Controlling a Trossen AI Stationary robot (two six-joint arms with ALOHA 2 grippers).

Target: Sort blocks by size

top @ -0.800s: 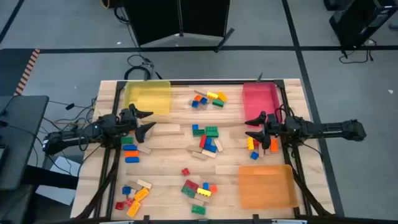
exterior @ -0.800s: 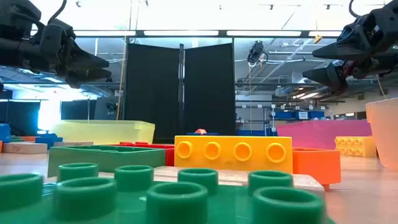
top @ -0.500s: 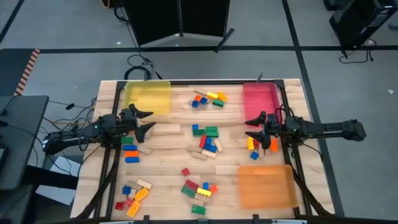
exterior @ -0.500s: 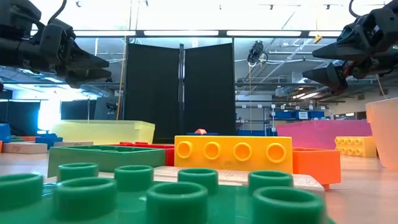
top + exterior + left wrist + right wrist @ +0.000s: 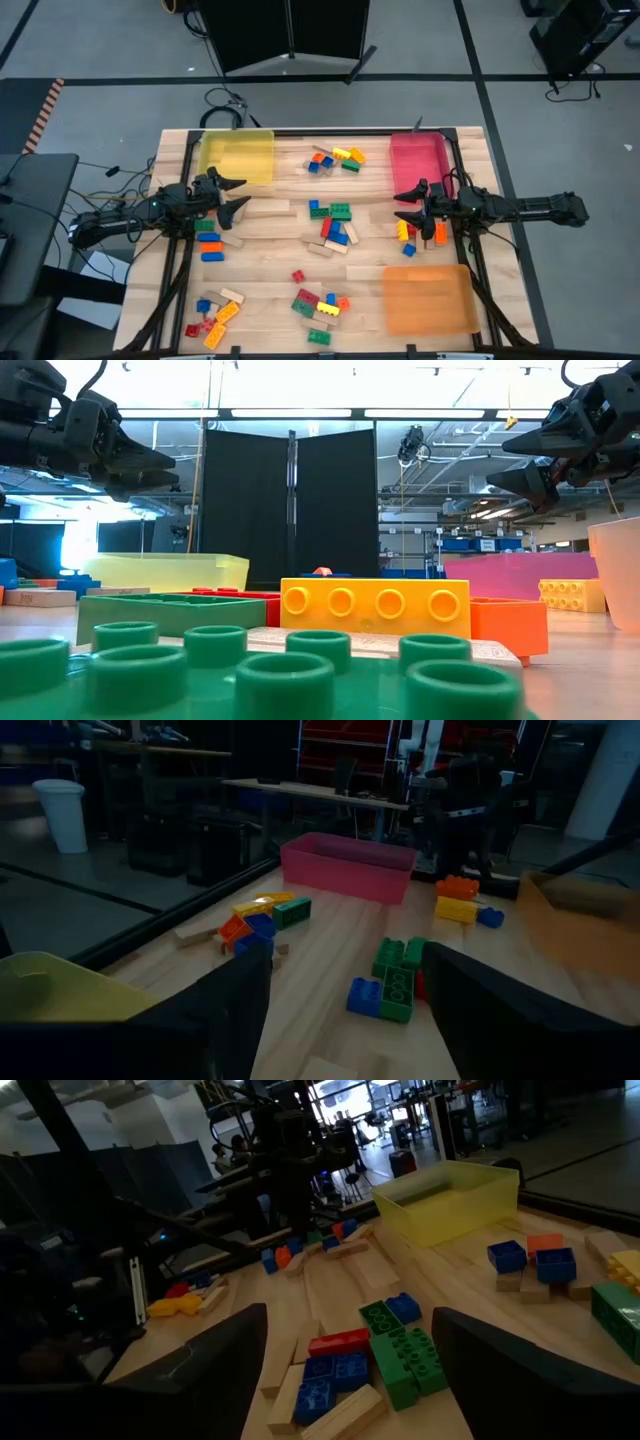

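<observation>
High view: table strewn with blocks in clusters at middle, far edge, near edge and both sides. Yellow tray far left, red tray far right, orange tray near right. Left gripper hangs over the left side, jaws spread, nothing between them. Right gripper over the right side, likewise spread and empty.

Low view: only here the height shows; both grippers are well above the tabletop. A yellow brick and green bricks fill the foreground.

Left wrist view: green and blue bricks ahead, red tray beyond.

Right wrist view: green brick, wooden blocks, yellow tray behind.
</observation>
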